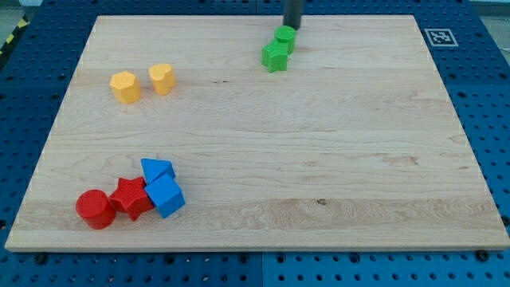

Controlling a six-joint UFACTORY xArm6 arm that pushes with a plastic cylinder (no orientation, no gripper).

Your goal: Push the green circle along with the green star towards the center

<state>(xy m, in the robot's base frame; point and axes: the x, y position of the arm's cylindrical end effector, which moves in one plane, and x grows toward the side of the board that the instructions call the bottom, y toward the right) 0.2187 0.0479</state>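
- End effector: a plain dark rod with no jaws to open or close; it grips nothing. My tip (292,26) stands near the table's top edge, a little right of the middle of that edge, just behind the green circle (285,37) and apparently touching it.
- Risk: as I judge it, the green circle and the green star (275,57) form a short, slanted chain. A push that is off their common line could make the star slip sideways and separate, or let the circle roll around my tip.
- Task objects: the green circle lies directly toward the table's centre from my tip; the green star touches it on the far side, slightly toward the left edge. Both remain close to the top edge, well apart from the centre of the table (335,159).
- Other groups: yellow blocks (142,82) near the left edge; red and blue blocks (131,198) by the bottom-left corner.
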